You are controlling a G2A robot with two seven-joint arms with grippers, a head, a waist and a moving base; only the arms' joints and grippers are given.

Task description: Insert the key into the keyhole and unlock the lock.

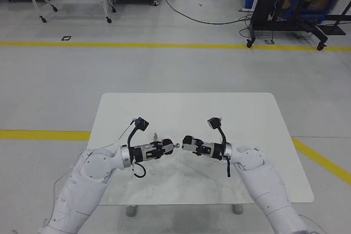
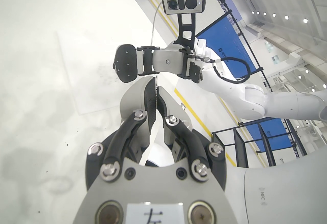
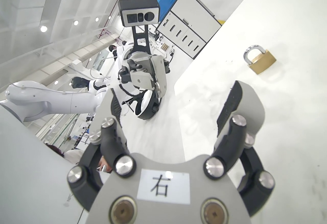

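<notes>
**A:** Item one, the padlock [image 3: 260, 61]?
**B:** Brass body, silvery shackle, apparently seated. It stands upright on the white table [image 3: 286, 13], untouched and well apart from both pincers.

**A:** Item two, the key [image 2: 156, 79]?
**B:** Listed as probable. A thin metal sliver protrudes from the tips of the left gripper [image 2: 156, 88], which is clenched tight on it. It is too small to confirm.

**A:** Item three, the right gripper [image 3: 175, 97]?
**B:** Released, fingers spread wide with nothing between them. It is held above the table's middle, tip to tip with the left and very near it.

**A:** Step in hand?
**B:** Early, in my judgement. The key is held, the lock is not yet secured, and nothing is inserted.

**A:** What does the next move require?
**B:** Probably the free right pincer closes at the left gripper's tips and takes the key over in mid-air. The blade must line up with the slot before any push. An upright lock may tip if pinched off centre.
</notes>
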